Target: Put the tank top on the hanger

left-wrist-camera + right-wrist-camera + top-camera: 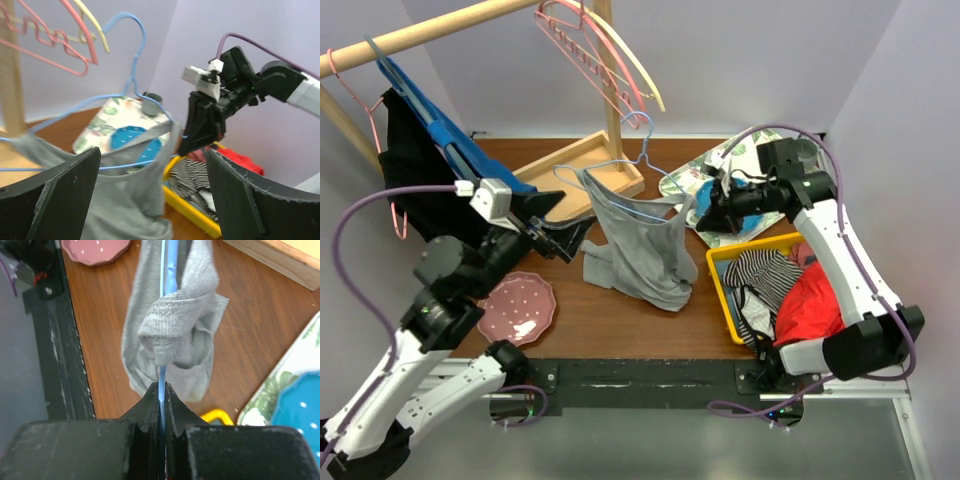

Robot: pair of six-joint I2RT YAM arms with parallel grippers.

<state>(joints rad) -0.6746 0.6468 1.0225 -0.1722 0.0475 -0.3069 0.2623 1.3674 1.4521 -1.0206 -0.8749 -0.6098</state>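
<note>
Wooden table (620,320), middle: the left gripper (570,215) hovers spread beside the tank top (640,250) draped on the hanger (169,260). Beyond, the right gripper (162,387) pinches the hanger's end, where the bunched strap (170,335) could slip off if the hanger tilts.

— Where is the tank top (642,250)?
— Middle of the frame, hanging from the pale-blue hanger (644,158), with its lower end bunched on the table (620,335).
— And the arms?
— The right gripper (705,215) meets the hanger's right end. The left gripper (572,225) sits just beside the top's left edge (contact is hard to judge from here).
— What else?
— At lower right, a yellow basket (718,270) holds a red garment (810,300) and a striped one (760,275). A pink plate (517,305) lies at lower left.
</note>
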